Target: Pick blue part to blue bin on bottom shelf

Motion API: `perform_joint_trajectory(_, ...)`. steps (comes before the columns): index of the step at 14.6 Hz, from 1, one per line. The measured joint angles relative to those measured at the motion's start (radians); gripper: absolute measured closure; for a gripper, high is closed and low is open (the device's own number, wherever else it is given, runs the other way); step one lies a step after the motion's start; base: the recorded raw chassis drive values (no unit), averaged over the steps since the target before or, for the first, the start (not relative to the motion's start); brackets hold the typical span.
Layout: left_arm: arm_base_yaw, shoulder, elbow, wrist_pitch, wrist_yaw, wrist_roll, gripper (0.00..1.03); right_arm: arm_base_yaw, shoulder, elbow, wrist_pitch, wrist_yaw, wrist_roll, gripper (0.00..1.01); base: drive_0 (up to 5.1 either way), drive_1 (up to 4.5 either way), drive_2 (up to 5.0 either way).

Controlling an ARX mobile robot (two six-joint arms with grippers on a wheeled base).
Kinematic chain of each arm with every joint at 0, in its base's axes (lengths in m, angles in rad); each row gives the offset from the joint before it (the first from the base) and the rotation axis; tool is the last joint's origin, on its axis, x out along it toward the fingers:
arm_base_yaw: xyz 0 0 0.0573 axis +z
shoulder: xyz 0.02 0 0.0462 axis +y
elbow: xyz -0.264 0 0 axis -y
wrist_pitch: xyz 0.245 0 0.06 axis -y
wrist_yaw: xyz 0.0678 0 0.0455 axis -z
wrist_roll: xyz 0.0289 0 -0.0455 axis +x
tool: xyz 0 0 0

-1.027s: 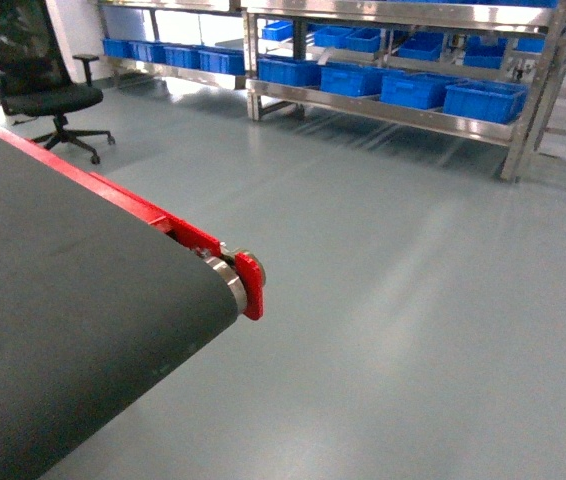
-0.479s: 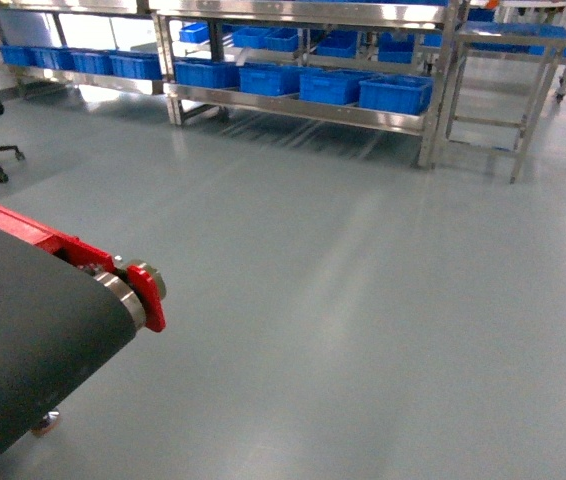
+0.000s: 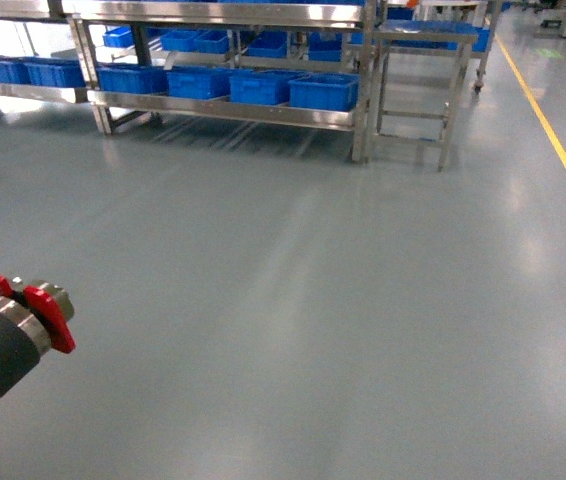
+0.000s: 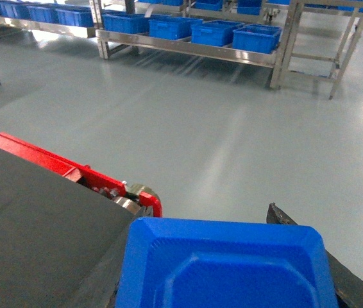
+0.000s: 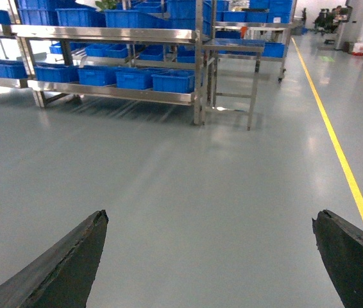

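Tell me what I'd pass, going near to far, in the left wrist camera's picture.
Blue part held at the left gripper → red-edged conveyor end → bare grey floor → blue bins on the bottom shelf.

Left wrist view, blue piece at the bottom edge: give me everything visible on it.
The blue moulded plastic piece fills the lower middle of the left wrist view, cut off by the bottom edge. It is bright, glossy, with chamfered corners and a recessed octagonal panel. A dark left claw finger shows along its right side, so it looks held, though contact is hidden. Behind its left corner lies the black conveyor belt with red side rail. Its full shape cannot be told.
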Motion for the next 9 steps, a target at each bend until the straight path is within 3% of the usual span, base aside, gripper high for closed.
perform_joint_trajectory(9,0.000,0.000,0.000,0.000,0.000,0.000,0.59,0.000,0.000,0.000,0.000,0.000,0.000,0.03,-1.5,-1.55,-1.5)
